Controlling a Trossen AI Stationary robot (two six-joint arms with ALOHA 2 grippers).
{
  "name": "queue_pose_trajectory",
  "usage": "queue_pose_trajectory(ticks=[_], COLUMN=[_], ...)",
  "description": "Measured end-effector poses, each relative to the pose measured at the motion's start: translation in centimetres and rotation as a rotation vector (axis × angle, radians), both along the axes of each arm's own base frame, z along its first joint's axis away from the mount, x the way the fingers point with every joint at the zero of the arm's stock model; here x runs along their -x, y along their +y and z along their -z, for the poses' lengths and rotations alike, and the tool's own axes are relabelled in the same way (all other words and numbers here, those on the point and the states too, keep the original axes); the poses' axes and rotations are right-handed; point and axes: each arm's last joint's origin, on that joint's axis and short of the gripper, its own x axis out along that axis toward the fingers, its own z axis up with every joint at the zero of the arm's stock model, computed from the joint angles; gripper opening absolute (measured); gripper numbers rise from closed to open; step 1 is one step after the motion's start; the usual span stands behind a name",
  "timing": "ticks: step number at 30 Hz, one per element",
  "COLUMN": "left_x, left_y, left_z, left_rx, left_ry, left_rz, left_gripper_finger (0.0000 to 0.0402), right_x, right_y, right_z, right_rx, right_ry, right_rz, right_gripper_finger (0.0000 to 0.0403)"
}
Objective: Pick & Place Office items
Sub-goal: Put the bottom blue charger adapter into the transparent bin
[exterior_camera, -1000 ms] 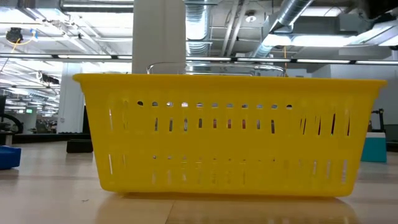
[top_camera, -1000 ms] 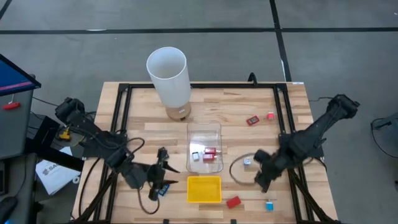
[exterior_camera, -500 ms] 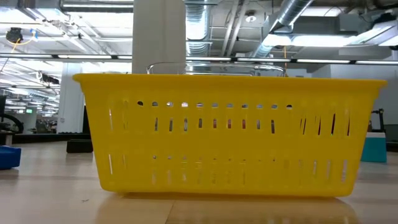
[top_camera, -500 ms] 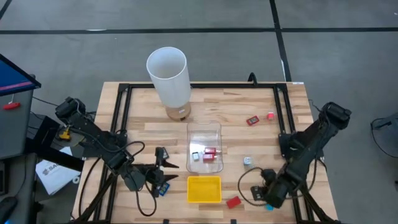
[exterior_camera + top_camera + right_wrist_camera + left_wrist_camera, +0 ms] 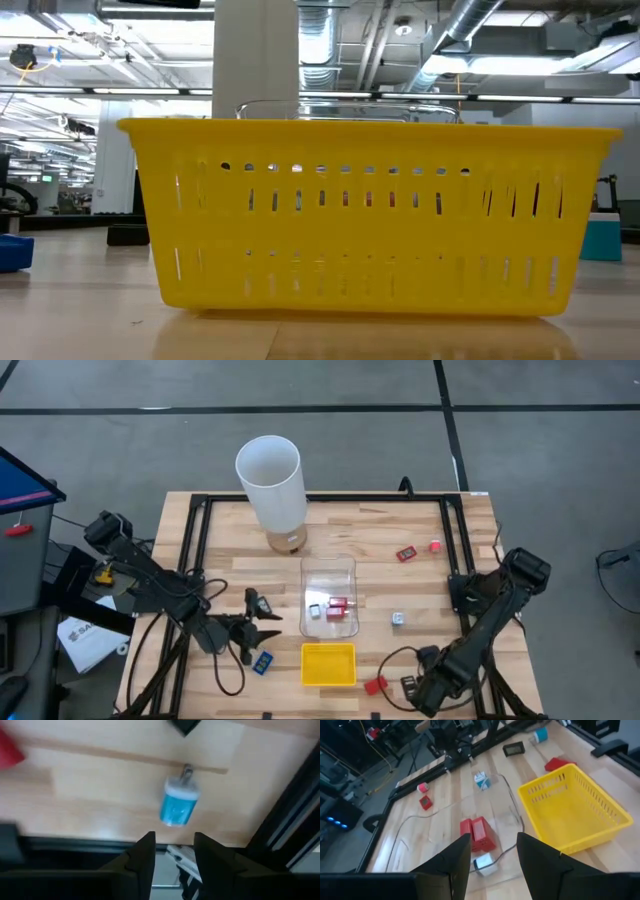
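Small office items lie about the table. The clear bin holds two red pieces and a white one. A blue piece lies left of the yellow tray. A red piece and a black one lie right of the tray. My left gripper hangs open left of the bin. My right gripper is open at the near right edge, with a blue capped piece lying just ahead of it.
A tall white cylinder stands at the far side. A small white-blue piece, a red piece and a pink one lie on the right half. Black frame rails border the table. The yellow tray fills the low view.
My right arm has swung from beside the white-blue piece toward the table's near edge, ending low by the near right corner. My left gripper has drawn back from the blue piece toward the far edge; the blue piece stays on the table.
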Motion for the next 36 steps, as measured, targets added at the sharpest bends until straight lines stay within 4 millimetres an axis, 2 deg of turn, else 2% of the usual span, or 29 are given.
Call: queue_pose_trajectory(ticks=[6,12,21,25,36], left_x=[1.1,1.6,1.3,1.4,1.4], left_y=[1.4,1.5,1.1,1.0,1.0], left_z=[-0.5,-0.6,-0.5,-0.5,-0.5], left_rx=[0.079,0.131,0.154,0.171,0.187], left_ry=[-0.07,-0.099,-0.106,-0.108,-0.11], left_rz=[0.038,0.108,0.131,0.132,0.128], left_gripper_finger=[0.0154,0.0154,0.0154,0.0154,0.0154], right_x=[0.1,0.0,0.2,0.4,0.8], right_y=[0.6,0.8,0.3,0.0,0.1], right_z=[1.2,2.1,2.6,3.2,4.6], right_rx=[0.015,0.043,0.076,0.081,0.039], right_ry=[0.029,0.013,0.001,0.005,-0.031], right_rz=[-0.021,-0.034,-0.039,-0.039,-0.045], right_gripper_finger=[0.0126,0.0137,0.0208,0.0227,0.0204])
